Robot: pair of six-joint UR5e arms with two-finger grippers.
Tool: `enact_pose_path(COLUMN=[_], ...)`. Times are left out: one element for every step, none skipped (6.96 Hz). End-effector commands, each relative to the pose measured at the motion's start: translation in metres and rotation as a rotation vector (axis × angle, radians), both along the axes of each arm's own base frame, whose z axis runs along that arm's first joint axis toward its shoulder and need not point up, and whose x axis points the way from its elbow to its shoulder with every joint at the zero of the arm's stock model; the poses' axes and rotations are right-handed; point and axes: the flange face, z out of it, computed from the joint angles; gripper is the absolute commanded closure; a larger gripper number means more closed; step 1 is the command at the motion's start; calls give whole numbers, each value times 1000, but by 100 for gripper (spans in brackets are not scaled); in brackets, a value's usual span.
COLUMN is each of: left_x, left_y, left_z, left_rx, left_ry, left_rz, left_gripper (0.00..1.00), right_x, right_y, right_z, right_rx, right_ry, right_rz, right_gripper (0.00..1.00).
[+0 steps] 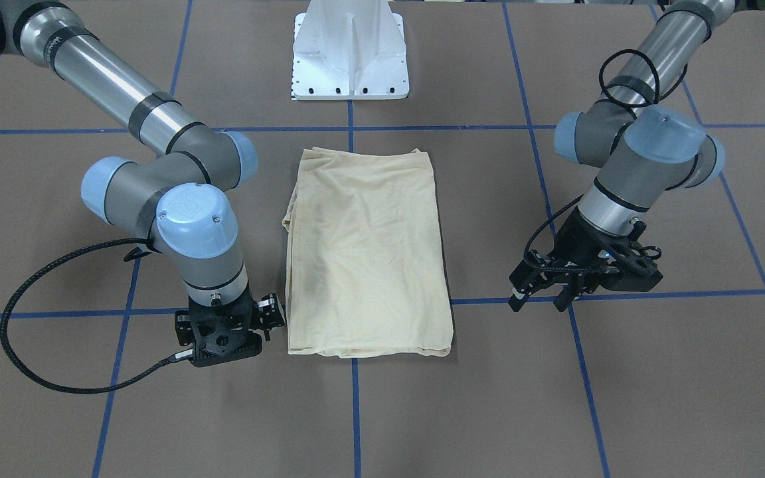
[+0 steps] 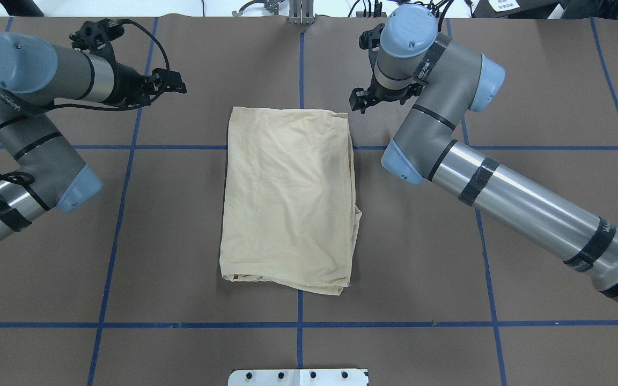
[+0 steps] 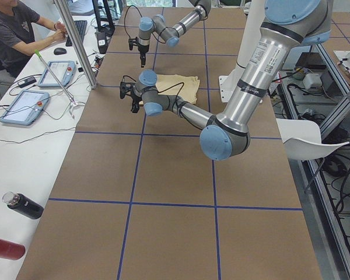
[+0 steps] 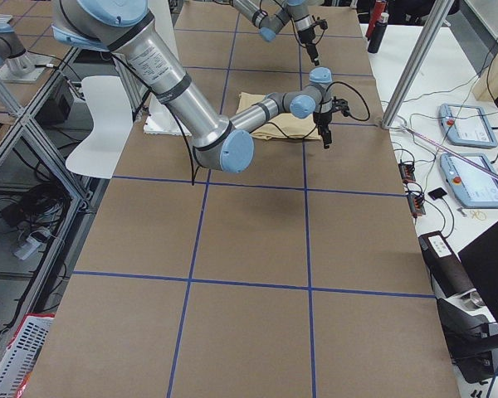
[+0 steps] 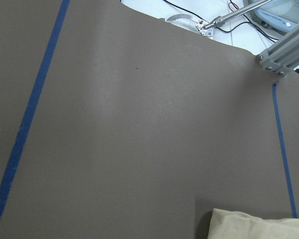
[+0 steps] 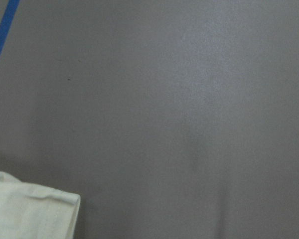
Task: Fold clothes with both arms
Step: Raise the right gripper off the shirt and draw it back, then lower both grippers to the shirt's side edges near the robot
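I am looking at the pale cream-yellow long-sleeved knit shirt (image 1: 366, 252), which is lying flat in the middle of the brown paper-covered desk (image 1: 621, 398). It is folded into a tall, narrow rectangle, with its sleeves tucked out of sight and no print showing.

Both arms are reaching to the end of the shirt that is farthest from the white metal pedestal base (image 1: 350, 53). The right arm's black two-finger tool (image 2: 359, 102) is pointing down just beside that end's corner. The right wrist camera is catching the hemmed corner at the edge of its view. This tool's fingers are wide open, and nothing is hanging from it.

The left arm's black two-finger tool (image 1: 540, 299) is hovering off the opposite side of the same end, clearly apart from the cloth. Its fingers are spread and holding nothing.

I am reading this flanking stance as a set-up for the next fold. With one tool per corner, the far end could be lifted evenly and carried over toward the pedestal end. The thin knit is likely to sag or slip if only the top layer is pinched, so I am planning to take the whole stack.
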Motion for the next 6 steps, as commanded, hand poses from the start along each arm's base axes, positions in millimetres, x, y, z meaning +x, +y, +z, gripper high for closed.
enact_pose_path(left_x=[-2, 25, 35, 52, 61, 65], left_y=[14, 58, 80, 99, 128, 150], left_z=[-33, -64, -83, -88, -86, -73], left_rx=[-12, -21, -59, -143, -193, -242], left_ry=[78, 153, 214, 272, 383, 439], left_rz=[-10, 47, 62, 74, 103, 113], left_gripper=[0, 0, 0, 0, 0, 0], right_x=[30, 43, 42, 31, 30, 33], right_y=[31, 73, 100, 121, 147, 178], right_z=[-2, -13, -37, -43, -51, -47], right_rx=[-62, -133, -195, -289, -324, -318], right_ry=[-98, -193, -266, -304, -336, -370], right_rz=[51, 75, 103, 156, 161, 132], right_gripper=[0, 0, 0, 0, 0, 0])
